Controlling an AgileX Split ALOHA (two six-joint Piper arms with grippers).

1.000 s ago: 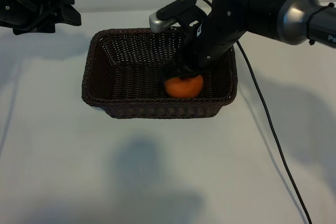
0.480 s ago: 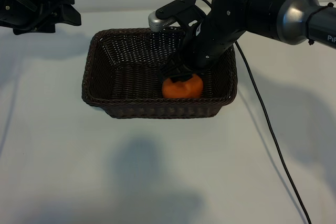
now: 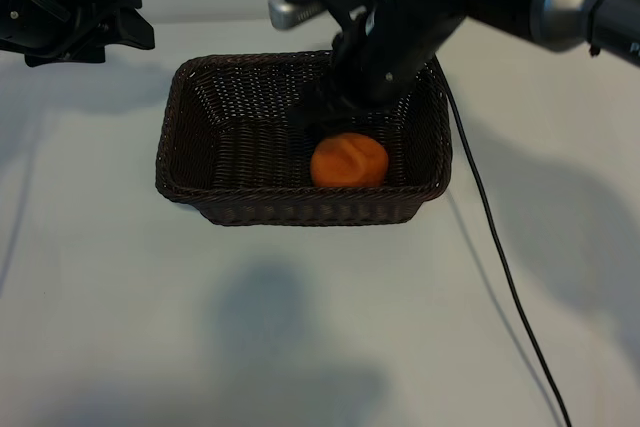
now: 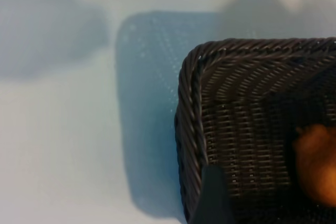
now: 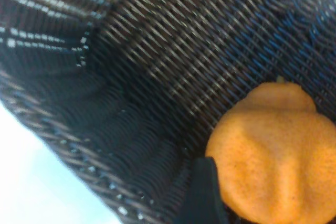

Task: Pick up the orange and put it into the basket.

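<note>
The orange (image 3: 348, 160) lies on the floor of the dark brown wicker basket (image 3: 300, 212), near its front right corner, with nothing holding it. My right gripper (image 3: 335, 112) hangs open just above and behind the fruit, inside the basket's rim. In the right wrist view one dark finger (image 5: 203, 192) stands beside the orange (image 5: 278, 161), over the woven basket wall (image 5: 79, 145). My left gripper (image 3: 135, 15) stays parked at the far left, open and empty. The left wrist view shows the basket's corner (image 4: 191, 119) and a part of the orange (image 4: 317, 166).
The basket stands on a white tabletop (image 3: 300, 327). A black cable (image 3: 500, 247) runs from the right arm across the table toward the front right. Shadows of the rig fall on the table in front of the basket.
The right gripper has opened, let go of the orange and risen off it. The orange now rests in the basket. The left arm has not moved.
</note>
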